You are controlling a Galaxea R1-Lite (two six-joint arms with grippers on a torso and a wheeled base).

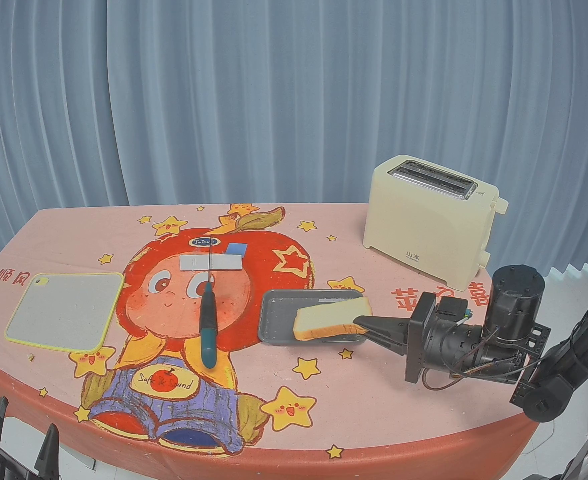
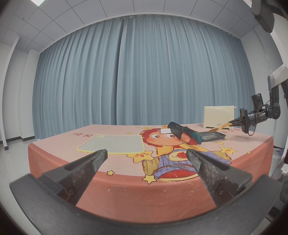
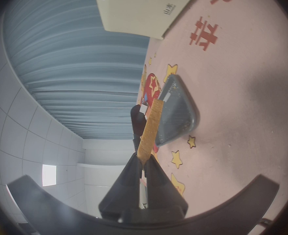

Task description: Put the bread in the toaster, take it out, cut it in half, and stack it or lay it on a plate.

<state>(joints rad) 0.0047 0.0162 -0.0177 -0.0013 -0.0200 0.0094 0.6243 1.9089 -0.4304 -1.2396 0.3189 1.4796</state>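
Now, bread (image 1: 330,320) pinched in the right jaws, just over the tray (image 1: 277,315).
It lies near flat; toaster (image 1: 430,225) stands behind and to the right, slots up. Left jaws hang open, well away.

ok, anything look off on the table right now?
Nothing spilled or broken. The knife stands on its edge instead of lying flat, its blade a thin line from the head view. Crumbs dot the grey tray. The right claw pinches the bread by one edge.
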